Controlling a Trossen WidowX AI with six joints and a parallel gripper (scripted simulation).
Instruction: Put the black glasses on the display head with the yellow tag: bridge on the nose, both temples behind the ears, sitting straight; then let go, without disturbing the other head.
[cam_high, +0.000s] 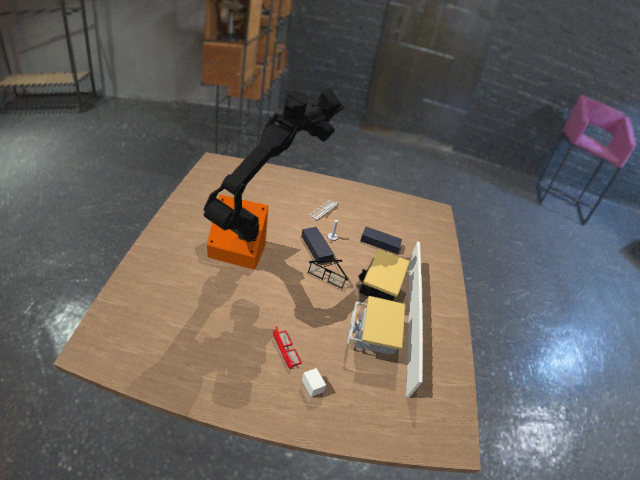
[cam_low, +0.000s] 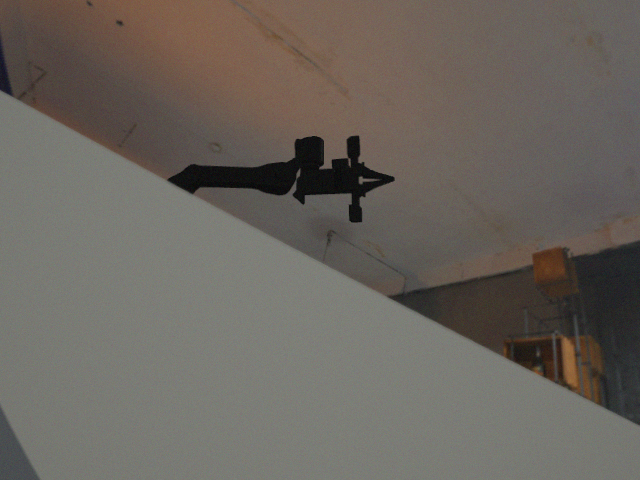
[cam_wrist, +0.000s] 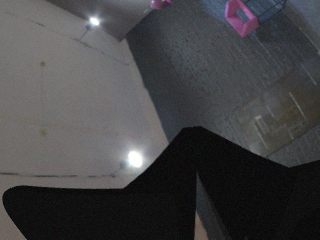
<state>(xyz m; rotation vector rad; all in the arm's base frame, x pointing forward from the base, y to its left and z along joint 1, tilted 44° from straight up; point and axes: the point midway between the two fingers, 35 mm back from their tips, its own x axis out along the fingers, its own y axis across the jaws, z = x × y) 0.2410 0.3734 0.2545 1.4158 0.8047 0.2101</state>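
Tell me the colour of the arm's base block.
Orange; the top view shows it best.

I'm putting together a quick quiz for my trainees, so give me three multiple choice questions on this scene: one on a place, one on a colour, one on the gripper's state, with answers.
1. Where is the small white block?
A. On the orange base
B. On the wooden table
C. On a yellow-topped display head

2. What colour are the glasses nearest that block?
A. Red
B. Green
C. Blue

3. How is the black gripper?
A. Wide open
B. Shut on glasses
C. Shut, holding nothing

Key:
1. B: the top view shows it resting on the wood.
2. A: the red-framed glasses lie beside it.
3. C: its fingertips meet, nothing between them.
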